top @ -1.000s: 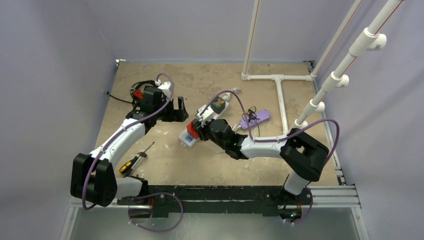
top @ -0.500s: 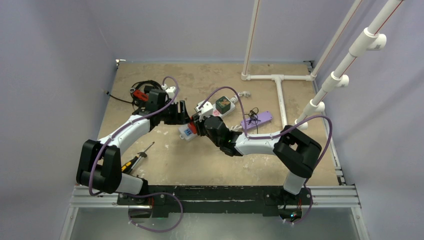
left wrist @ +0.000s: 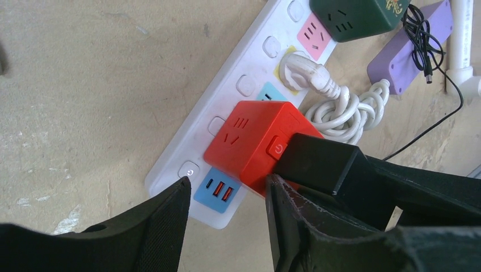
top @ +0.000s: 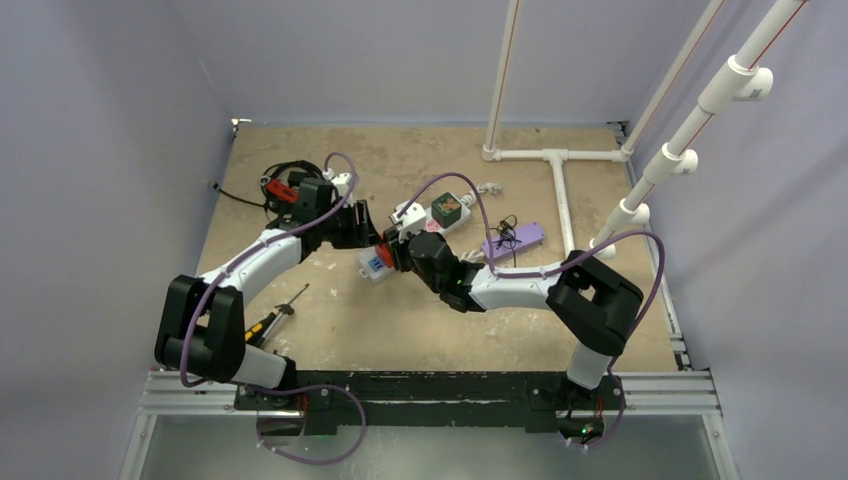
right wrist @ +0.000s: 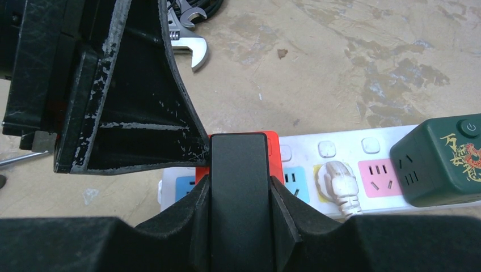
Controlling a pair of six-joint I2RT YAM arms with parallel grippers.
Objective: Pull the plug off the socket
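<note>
The socket, a long white power strip [top: 420,228] with pastel outlets, lies slanted mid-table; it also shows in the left wrist view [left wrist: 227,96] and the right wrist view [right wrist: 346,148]. A red cube adapter [left wrist: 249,144] sits on it near its blue USB end. A black plug block [left wrist: 317,164] sticks against the red cube's side. My right gripper [right wrist: 238,181] is shut on this black block [right wrist: 238,164]. My left gripper [left wrist: 228,187] is half open over the strip's USB end, with one finger beside the power button and the other against the black block.
A green cube adapter [left wrist: 357,17] and a white plug [left wrist: 303,71] with coiled cord sit further along the strip. A purple bar [top: 513,240] with a thin black cable lies to the right. A wrench [right wrist: 190,48], screwdriver [top: 265,322], black cables [top: 280,185] and white pipes [top: 560,190] surround.
My left arm has come down a little near the strip's near end, and its gripper has partly closed. The right gripper and strip shifted slightly back and left, then stayed.
</note>
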